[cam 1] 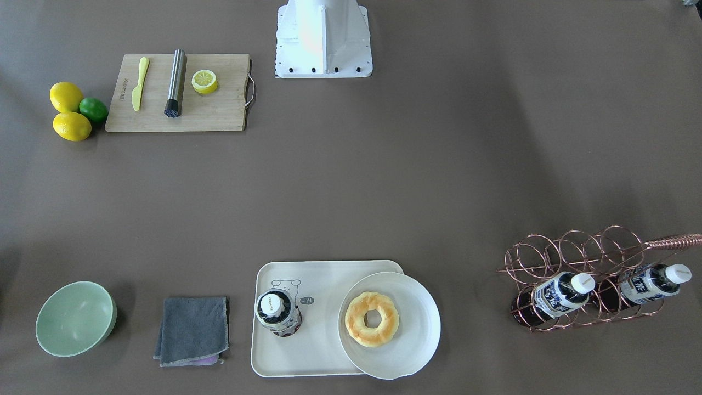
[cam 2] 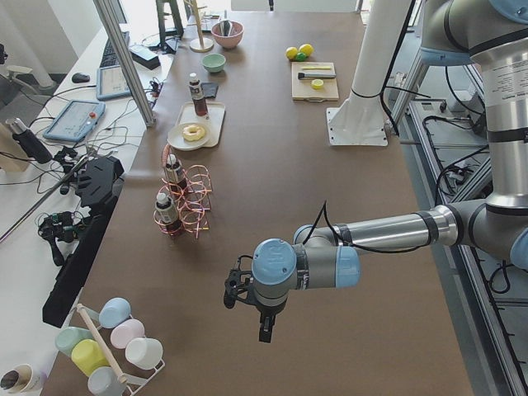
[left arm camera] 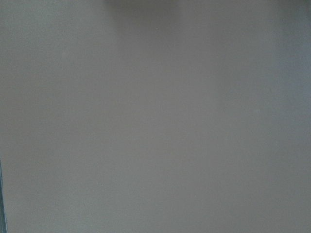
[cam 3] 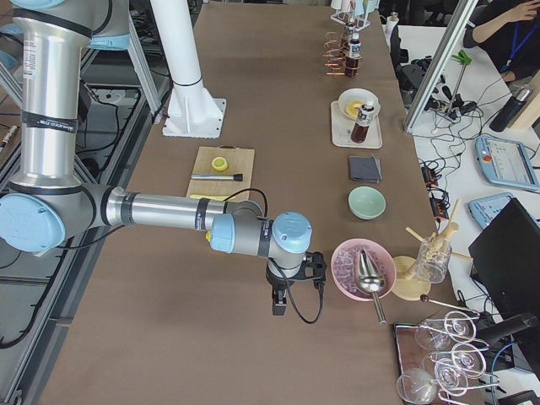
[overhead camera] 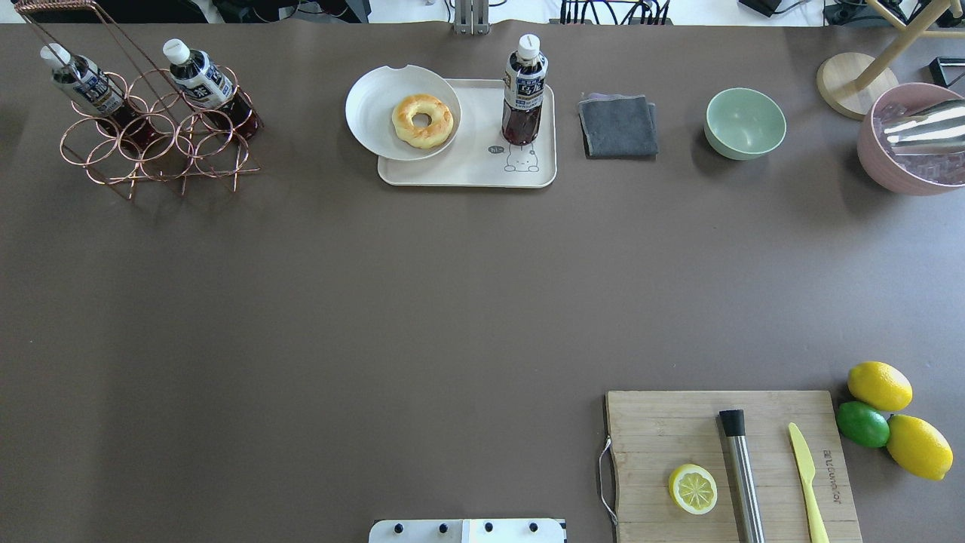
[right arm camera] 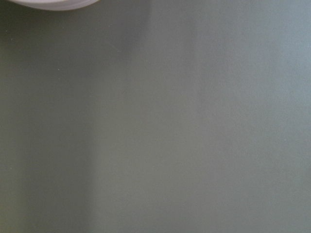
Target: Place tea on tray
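One tea [overhead camera: 524,90] stood upright at the top centre of the overhead view, on the right end of the single tray [overhead camera: 467,172], just above the bear drawing. One plate [overhead camera: 371,113] overlapped the tray's left end and hung past its rim, and it held one donut [overhead camera: 422,119]. At the upper left, one wire rack [overhead camera: 151,147] carried two more bottles [overhead camera: 202,81], both tilted. Right of the tray lay one folded grey cloth [overhead camera: 618,124], then one green bowl [overhead camera: 745,123], and at the right edge one pink bowl [overhead camera: 878,170] with a metal scoop in it. At the lower right, one board [overhead camera: 663,430] bore one lemon half [overhead camera: 692,489], one steel rod [overhead camera: 742,475] and one yellow knife [overhead camera: 807,483]. Two whole lemons [overhead camera: 879,385] and one lime [overhead camera: 862,424] sat touching just right of it. The left gripper [cam 2: 263,333] hung over bare table at the lower centre of the left side view, well apart from the tea. The right gripper [cam 3: 278,305] hung at the lower centre of the right side view, near the pink bowl. Both showed only in those side views, so I could not tell whether either stood wide or narrow. Both wrist views showed only table, the right one also a sliver of pale rim.
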Robot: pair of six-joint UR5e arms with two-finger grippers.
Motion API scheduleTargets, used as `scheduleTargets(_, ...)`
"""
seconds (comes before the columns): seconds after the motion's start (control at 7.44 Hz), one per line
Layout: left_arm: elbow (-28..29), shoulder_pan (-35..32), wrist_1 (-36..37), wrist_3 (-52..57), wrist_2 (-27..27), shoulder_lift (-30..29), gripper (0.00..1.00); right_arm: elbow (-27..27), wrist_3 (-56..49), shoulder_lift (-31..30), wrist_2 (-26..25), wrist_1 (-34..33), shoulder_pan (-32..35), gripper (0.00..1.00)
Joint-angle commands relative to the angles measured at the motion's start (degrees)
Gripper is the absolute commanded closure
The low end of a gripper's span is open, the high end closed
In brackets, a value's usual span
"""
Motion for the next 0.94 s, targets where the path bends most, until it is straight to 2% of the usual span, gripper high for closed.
scheduleTargets(0.0,0.04,0.0,-0.09,0.21,0.04,0.06,0.02,0.28,0.0,0.0,0.32,-0.07,0.0,0.0)
scheduleTargets(0.81,0.04,0.0,-0.26,-0.05,-0.39,0.06,0.02,0.37,0.0,0.0,1.46,0.01,0.0,0.0)
